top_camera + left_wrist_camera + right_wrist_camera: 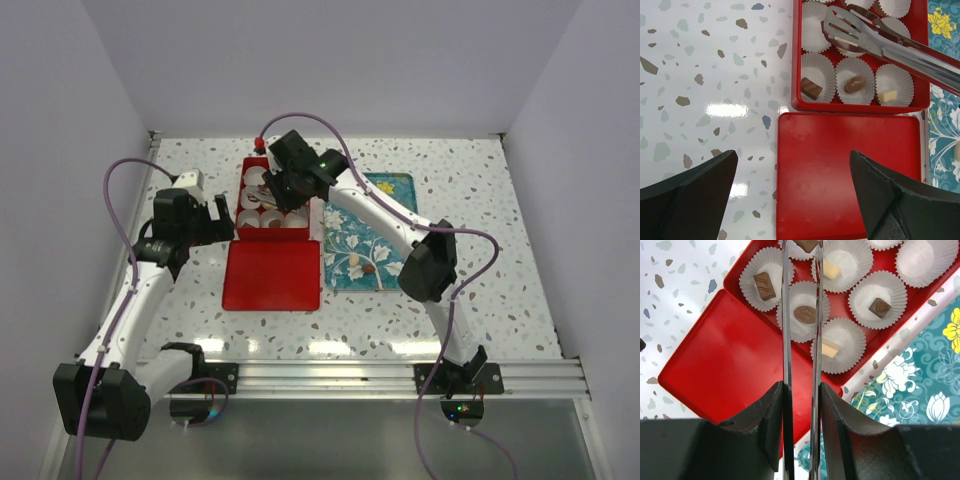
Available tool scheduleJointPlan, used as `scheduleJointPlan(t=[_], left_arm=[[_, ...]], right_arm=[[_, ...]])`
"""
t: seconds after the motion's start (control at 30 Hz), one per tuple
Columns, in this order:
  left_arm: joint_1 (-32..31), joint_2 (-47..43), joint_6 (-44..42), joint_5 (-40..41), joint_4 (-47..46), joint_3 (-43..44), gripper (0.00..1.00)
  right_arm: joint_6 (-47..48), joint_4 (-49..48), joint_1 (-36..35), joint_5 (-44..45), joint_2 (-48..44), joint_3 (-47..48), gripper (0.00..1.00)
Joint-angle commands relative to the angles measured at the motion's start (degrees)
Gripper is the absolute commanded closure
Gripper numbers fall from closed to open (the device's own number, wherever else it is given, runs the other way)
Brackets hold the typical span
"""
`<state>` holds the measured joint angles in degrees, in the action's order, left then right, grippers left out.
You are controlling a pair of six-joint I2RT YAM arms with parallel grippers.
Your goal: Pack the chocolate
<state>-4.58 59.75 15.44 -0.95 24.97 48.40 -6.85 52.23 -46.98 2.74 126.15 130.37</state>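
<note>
Inside the box's corner cup, the oblong chocolate lies diagonally

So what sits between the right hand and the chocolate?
Metal tongs, gripped by the right hand, with a brown chocolate at their tips; right wrist view shows it.

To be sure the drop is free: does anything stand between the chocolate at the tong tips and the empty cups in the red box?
Nothing visible does. The right end effector holds the tongs with the chocolate over the box; the empty cups are uncovered and the lid lies beside.
</note>
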Motion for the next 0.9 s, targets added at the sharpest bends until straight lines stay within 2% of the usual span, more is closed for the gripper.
scheduleJointPlan(t=[0.0,0.4,0.67,0.87], left_arm=[[0.01,0.19,-0.85,0.51,-0.63,1.08,0.00],[-0.08,0.11,-0.85,0.77,-0.54,0.99,0.00],[-0.08,0.02,-0.85,0.69,-0.54,0.99,0.00],[-0.08,0.02,-0.59,0.34,-0.89,0.55,0.00]], right_arm=[[0.52,-1.43,-0.48,-1.34,0.68,3.58,0.65],[0.35,-2.13,-0.39,-1.25,2.00,4.37,0.55],[0.26,-1.95,-0.39,-0.28,0.59,3.58,0.56],[0.87,-1.78,-0.13,2.09,-5.11,-0.28,0.57]])
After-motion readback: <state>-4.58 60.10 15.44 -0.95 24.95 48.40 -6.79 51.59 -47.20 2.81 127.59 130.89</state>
